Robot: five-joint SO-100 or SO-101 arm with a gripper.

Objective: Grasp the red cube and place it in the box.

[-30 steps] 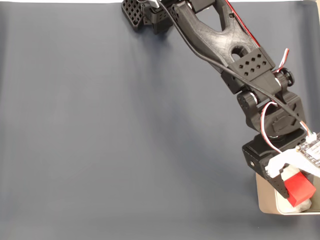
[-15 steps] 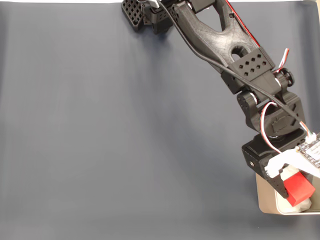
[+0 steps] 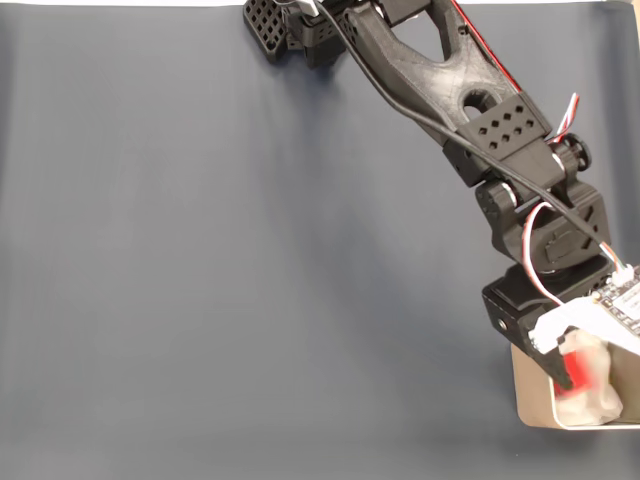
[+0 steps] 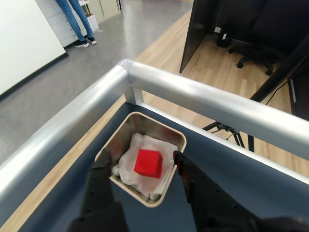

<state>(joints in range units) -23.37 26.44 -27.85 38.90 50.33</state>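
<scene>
**Cube in box, jaws spread above it**

Wrist view: one red cube [image 4: 148, 163] sits on the white lining [image 4: 130, 159] inside the one box [image 4: 154, 126]; gripper [image 4: 140, 164] is spread, two dark fingers [image 4: 99, 181] flanking the cube with a gap on each side, not pinching it; cube looks released, resting or just landing, can't say which.

Fixed view: cube is a red blur [image 3: 580, 368] at about 4 o'clock in the frame, inside the box [image 3: 530, 395] at the mat's lower right corner; gripper [image 3: 572, 372] sits right over it.

Key relation: cube lies straight ahead between the fingertips, toward 12 o'clock from the wrist camera, slightly rotated against the box walls; no long axis, it's a cube; a single arm [image 3: 470, 110] here, so no choice of side.

Counts: one cube, one box, one gripper, two fingers.

Judgement: placement looks done; next move likely a retreat up and away without clipping the box rim.

Background in wrist view: metal rail [image 4: 193, 96], a person's legs [image 4: 77, 21] at 11 o'clock.
</scene>
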